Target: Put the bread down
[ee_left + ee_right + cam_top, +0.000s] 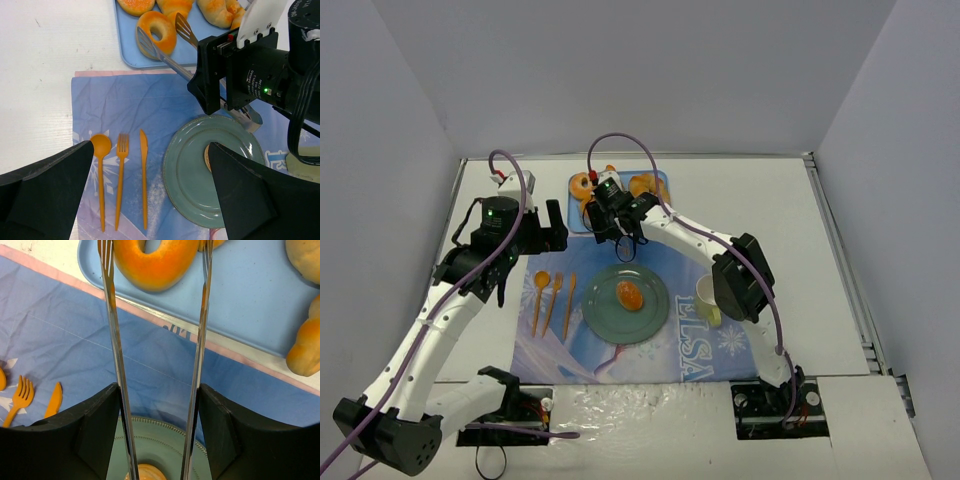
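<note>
Here tongs [148,46] in right gripper [159,440] straddle ring bread [155,265].

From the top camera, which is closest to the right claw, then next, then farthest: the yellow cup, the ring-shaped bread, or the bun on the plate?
1. ring-shaped bread: on the blue tray, just beyond the right claw, at the tips of its tongs.
2. bun: on the green plate, nearer the arm bases.
3. yellow cup: right of the plate.

A plate [595,320] on the mat [560,350] holds a roll [629,295]; cutlery [554,300] lies left of it, a cup [708,300] right. Behind, a tray [125,50] carries more breads [157,30].
</note>
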`<action>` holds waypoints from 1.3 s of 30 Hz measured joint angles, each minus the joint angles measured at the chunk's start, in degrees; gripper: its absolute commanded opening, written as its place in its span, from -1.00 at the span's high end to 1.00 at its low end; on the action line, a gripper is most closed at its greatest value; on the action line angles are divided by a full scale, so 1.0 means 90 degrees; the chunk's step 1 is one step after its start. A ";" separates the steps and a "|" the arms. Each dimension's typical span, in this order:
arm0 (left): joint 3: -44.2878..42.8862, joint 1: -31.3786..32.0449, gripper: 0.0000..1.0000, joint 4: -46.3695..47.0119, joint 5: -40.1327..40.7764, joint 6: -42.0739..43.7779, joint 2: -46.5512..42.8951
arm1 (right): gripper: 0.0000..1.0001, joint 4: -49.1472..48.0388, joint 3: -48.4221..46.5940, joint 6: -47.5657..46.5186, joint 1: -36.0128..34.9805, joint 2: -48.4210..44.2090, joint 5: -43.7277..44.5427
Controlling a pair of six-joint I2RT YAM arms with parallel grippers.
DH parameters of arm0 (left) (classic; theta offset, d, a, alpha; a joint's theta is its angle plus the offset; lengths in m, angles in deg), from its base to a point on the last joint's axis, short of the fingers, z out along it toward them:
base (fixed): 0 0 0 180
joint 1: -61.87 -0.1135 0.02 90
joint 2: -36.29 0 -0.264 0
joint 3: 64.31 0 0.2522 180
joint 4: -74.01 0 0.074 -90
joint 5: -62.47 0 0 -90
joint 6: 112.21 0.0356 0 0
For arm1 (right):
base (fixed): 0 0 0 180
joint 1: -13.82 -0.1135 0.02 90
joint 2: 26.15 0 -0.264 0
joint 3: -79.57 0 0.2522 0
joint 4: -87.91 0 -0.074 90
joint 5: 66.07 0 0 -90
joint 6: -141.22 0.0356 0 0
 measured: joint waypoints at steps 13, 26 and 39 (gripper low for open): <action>0.0000 0.0000 -0.94 -0.0002 0.0000 0.0000 0.0000 | -0.15 -0.0003 -0.0005 0.0021 -0.0117 0.0050 -0.0030; 0.0000 0.0000 -0.94 -0.0001 0.0000 -0.0001 0.0000 | -0.03 0.0023 -0.0139 0.0027 -0.0166 0.0089 -0.0031; 0.0000 0.0000 -0.94 0.0000 0.0000 0.0000 0.0000 | 0.58 0.0014 -0.0211 0.0099 -0.0165 0.0146 0.0004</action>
